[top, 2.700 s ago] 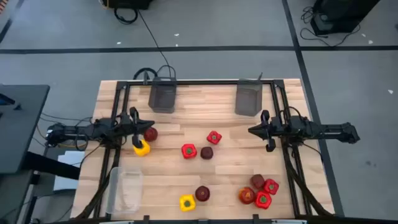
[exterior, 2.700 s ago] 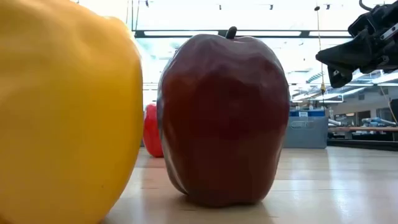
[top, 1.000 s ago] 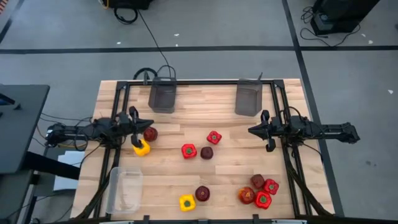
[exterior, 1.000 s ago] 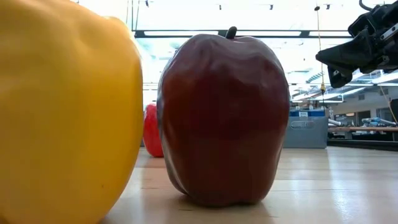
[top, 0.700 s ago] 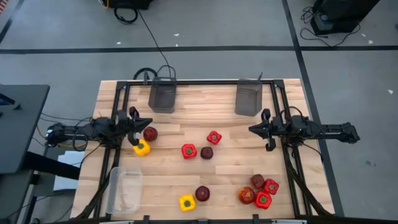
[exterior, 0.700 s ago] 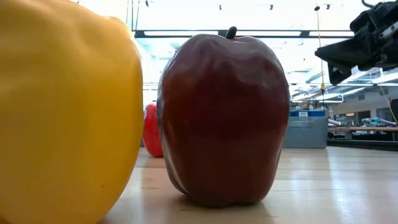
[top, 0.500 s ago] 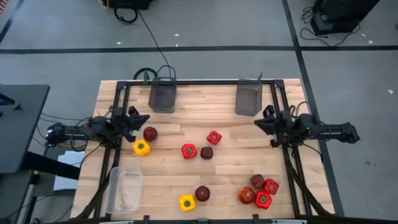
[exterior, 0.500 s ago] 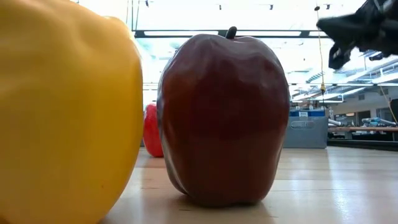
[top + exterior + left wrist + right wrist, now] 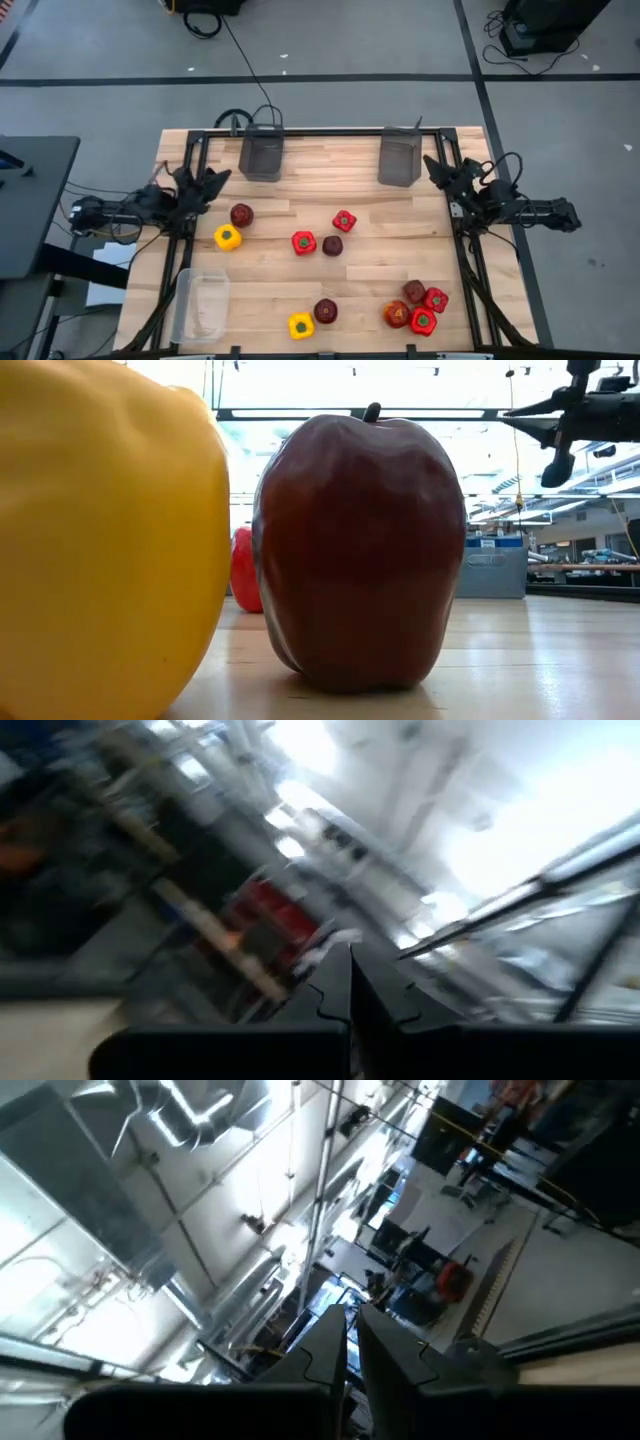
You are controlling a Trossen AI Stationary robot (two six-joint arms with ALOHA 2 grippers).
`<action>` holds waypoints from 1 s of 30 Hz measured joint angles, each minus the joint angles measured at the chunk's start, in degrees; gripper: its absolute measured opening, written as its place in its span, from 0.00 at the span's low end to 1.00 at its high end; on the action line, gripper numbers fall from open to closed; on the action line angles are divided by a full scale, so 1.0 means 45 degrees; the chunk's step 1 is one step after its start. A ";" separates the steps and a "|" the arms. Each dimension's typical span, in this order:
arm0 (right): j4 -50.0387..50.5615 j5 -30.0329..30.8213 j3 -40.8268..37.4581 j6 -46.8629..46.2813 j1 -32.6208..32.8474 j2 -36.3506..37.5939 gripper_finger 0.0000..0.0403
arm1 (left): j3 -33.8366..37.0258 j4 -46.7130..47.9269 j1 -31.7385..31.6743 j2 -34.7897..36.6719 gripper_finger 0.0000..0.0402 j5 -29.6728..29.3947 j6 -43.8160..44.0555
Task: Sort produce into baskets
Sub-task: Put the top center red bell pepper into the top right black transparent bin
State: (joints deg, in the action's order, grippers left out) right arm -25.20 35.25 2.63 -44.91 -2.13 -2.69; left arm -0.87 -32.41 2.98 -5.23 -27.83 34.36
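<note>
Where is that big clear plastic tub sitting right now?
From above, the clear tub sits at the table's near left corner, below the left gripper, with a yellow pepper nearest.

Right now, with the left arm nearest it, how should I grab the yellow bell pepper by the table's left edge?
Come straight down on the yellow bell pepper with the left gripper. It sits upright, green stem up, so close across its broad body below the stem. The dark red apple is close beside it; set the fingers clear of that side.
</note>
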 joint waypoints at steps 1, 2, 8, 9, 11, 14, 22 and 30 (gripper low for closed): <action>0.0211 -0.0342 0.0261 0.0023 0.0008 -0.0202 0.11 | -0.0031 -0.0034 -0.0009 -0.0467 0.02 -0.0185 0.0198; 0.0676 -0.0755 0.0567 0.0017 0.0010 -0.0416 0.11 | -0.0145 0.0076 -0.0004 -0.0954 0.03 -0.0305 0.0466; 0.5069 -0.1851 0.3269 0.0026 0.0006 -0.2972 0.21 | -0.2252 0.1987 -0.0004 -0.4885 0.19 -0.0143 0.1111; 0.5710 -0.1868 0.3731 0.0089 0.0010 -0.3467 0.24 | -0.2773 0.2240 -0.0004 -0.5668 0.23 0.0024 0.1052; 0.6735 -0.2072 0.4631 0.0326 0.0010 -0.4536 0.30 | -0.3873 0.2940 -0.0004 -0.7194 0.33 0.0346 0.0624; 0.7835 -0.2436 0.5824 0.0427 0.0010 -0.5965 0.41 | -0.5655 0.3920 -0.0004 -0.9586 0.48 0.0711 -0.0190; 1.0505 -0.3159 0.8455 0.1469 0.0012 -0.8364 0.70 | -0.9566 0.4119 -0.0005 -1.5339 0.83 0.1020 -0.0310; 1.2886 -0.3098 1.0127 0.2617 0.0010 -0.8750 0.90 | -1.2389 0.4290 -0.0004 -1.9745 0.99 0.2558 -0.2013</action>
State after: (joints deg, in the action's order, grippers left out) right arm 32.79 21.31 48.20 -33.13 -2.09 -42.06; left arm -56.62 -13.10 2.96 -94.08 -16.32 25.30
